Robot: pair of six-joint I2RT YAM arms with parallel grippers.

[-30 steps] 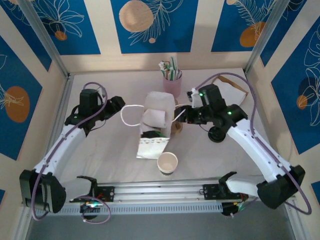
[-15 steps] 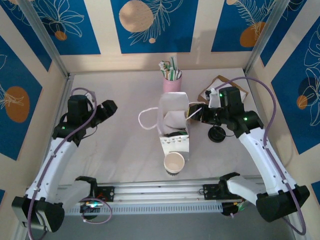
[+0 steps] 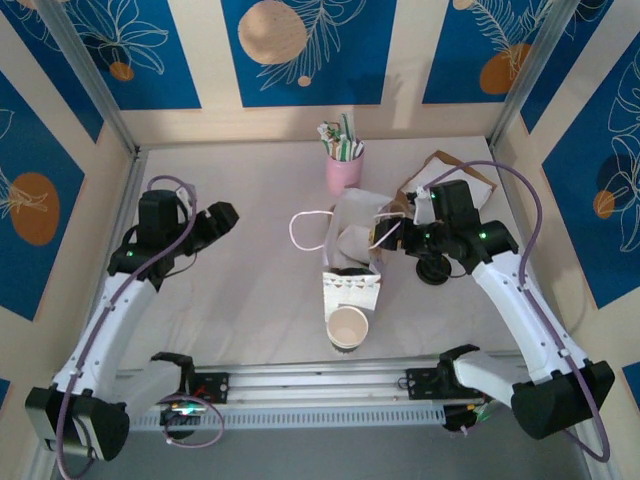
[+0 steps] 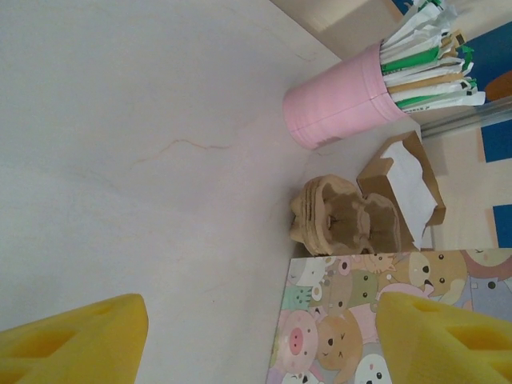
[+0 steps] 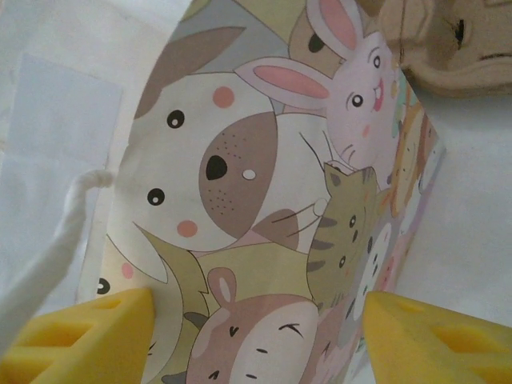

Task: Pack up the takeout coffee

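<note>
Shifting right since a second ago, the bag (image 3: 350,245) now stands mid-table, just behind the lidless cup (image 3: 348,326). The left gripper (image 3: 220,216) has backed well off, pads spread, nothing between. The right gripper (image 3: 386,232) is at the bag's right edge, fingers wide apart, pinching nothing visible. The coffee (image 3: 433,268) sits on the table (image 3: 250,290) in front of the bag, not yet packed; the bag looks placed for loading. The left wrist view shows a carrier (image 4: 340,216) near the straw cup (image 4: 344,104), unclear from above. The right wrist view shows the rope handle (image 5: 48,256) beside one finger.
</note>
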